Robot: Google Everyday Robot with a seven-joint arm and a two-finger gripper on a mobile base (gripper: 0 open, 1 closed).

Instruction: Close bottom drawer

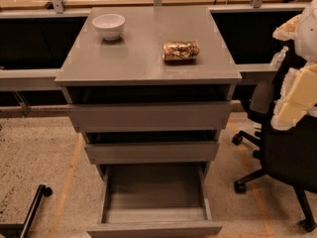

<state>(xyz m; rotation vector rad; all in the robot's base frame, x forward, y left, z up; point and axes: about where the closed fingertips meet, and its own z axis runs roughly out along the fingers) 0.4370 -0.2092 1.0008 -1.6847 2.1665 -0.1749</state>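
Note:
The bottom drawer [154, 228] of the grey cabinet [148, 58] is pulled far out toward me, and its plain grey box interior is empty. Its flat front panel lies along the lower edge of the view. The middle drawer front [151, 151] and the top drawer front [150, 115] sit above it, each standing slightly out. My gripper [292, 66] hangs at the right edge of the view, close to the camera, up and to the right of the drawer and apart from the cabinet. Its cream fingers [297, 95] are spread apart and hold nothing.
A white bowl [108, 25] and a gold-brown can sit on the cabinet top. A black office chair [285, 152] on castors stands close to the cabinet's right side. A black wheeled leg [34, 205] lies on the floor at lower left.

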